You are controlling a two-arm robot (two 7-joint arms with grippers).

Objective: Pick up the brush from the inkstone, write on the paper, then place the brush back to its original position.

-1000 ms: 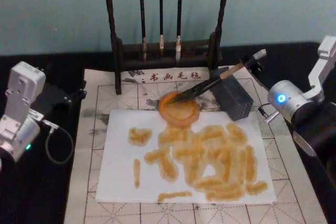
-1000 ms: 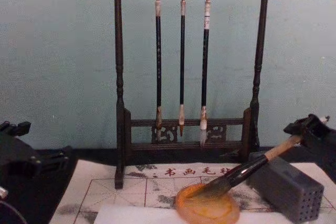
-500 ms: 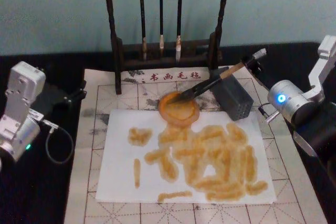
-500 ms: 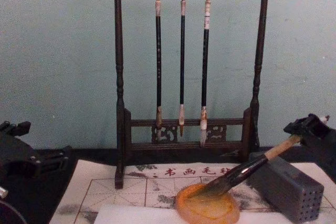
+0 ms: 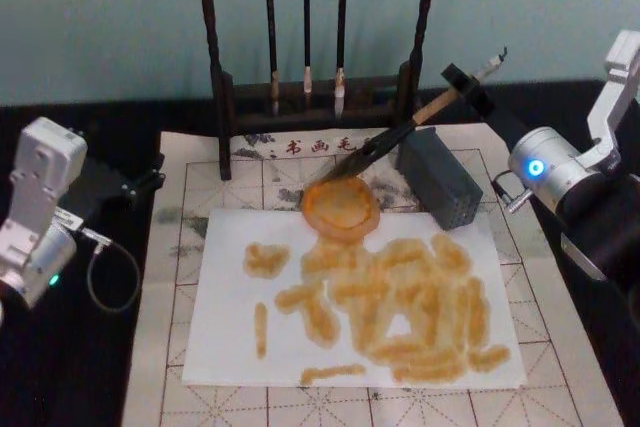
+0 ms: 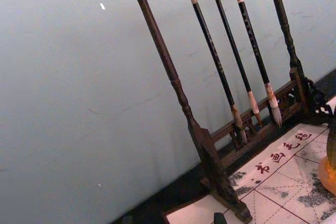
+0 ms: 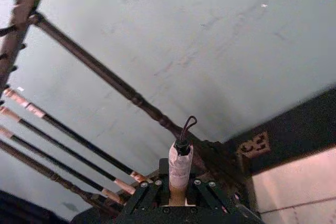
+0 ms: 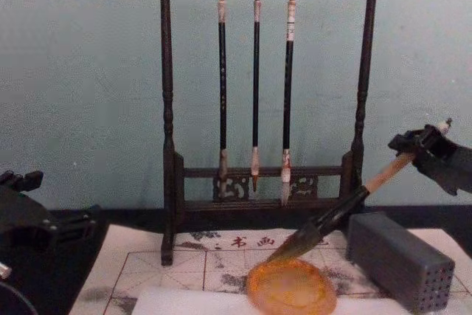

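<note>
Right end effector [image 5: 462, 82] is clamped on the top end of the brush [image 5: 395, 137], far and to the right of the inkstone [image 5: 341, 209]. The brush slants down and left from it, with its tip at the inkstone's far rim; it is hard to tell if they touch. The paper [image 5: 225, 297], covered in orange marks, lies nearer. Left end effector [image 5: 135, 185] sits idle at the left, well away from the brush.
</note>
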